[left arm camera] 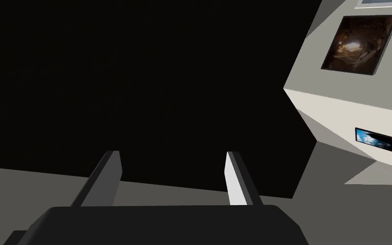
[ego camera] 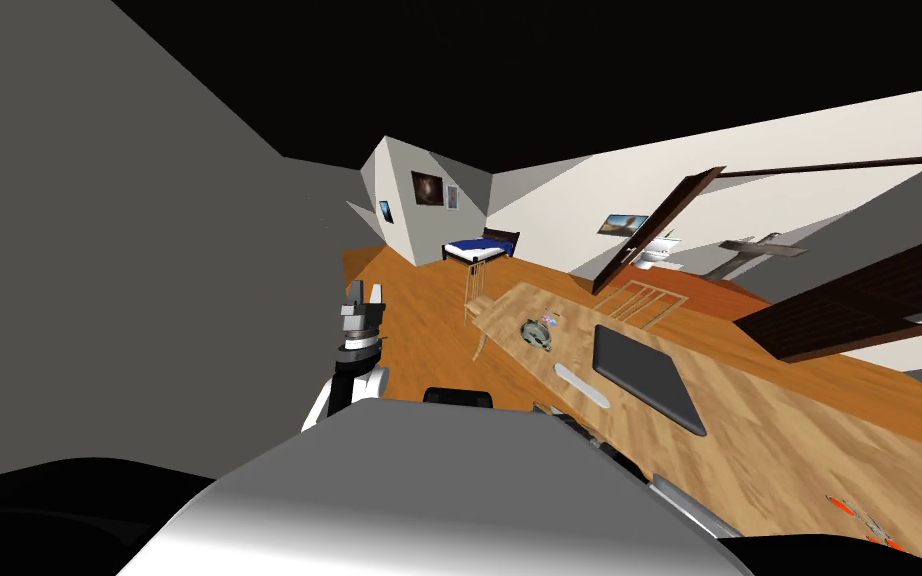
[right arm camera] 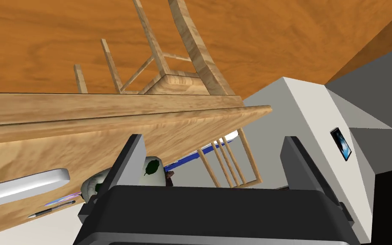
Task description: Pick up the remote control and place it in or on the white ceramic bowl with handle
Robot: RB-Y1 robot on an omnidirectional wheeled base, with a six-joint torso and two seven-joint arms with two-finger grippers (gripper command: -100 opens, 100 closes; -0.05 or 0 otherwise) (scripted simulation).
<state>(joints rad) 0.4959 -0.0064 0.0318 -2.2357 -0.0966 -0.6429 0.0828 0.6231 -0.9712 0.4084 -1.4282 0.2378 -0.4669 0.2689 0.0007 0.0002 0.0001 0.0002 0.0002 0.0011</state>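
A long white remote control (ego camera: pixel 581 385) (right arm camera: pixel 21 187) lies on the wooden table (ego camera: pixel 769 440), near its edge on my side. Further along stands a pale bowl with green leaf marks (ego camera: pixel 537 335) (right arm camera: pixel 95 183), partly hidden behind one finger in the right wrist view. My right gripper (right arm camera: pixel 214 163) hovers low at the table's edge, open, with nothing between its fingers; the remote lies off to the side of it. My left gripper (ego camera: pixel 364 300) (left arm camera: pixel 171 174) is raised away from the table, to its left, open and empty.
A dark flat slab (ego camera: pixel 647 378) lies on the table beside the remote. A disc and a pen (right arm camera: pixel 57 203) lie by the bowl. Wooden chairs (ego camera: pixel 639 300) (right arm camera: pixel 165 64) stand along the table. A dark open door (ego camera: pixel 659 225) and a bed (ego camera: pixel 479 245) are further off.
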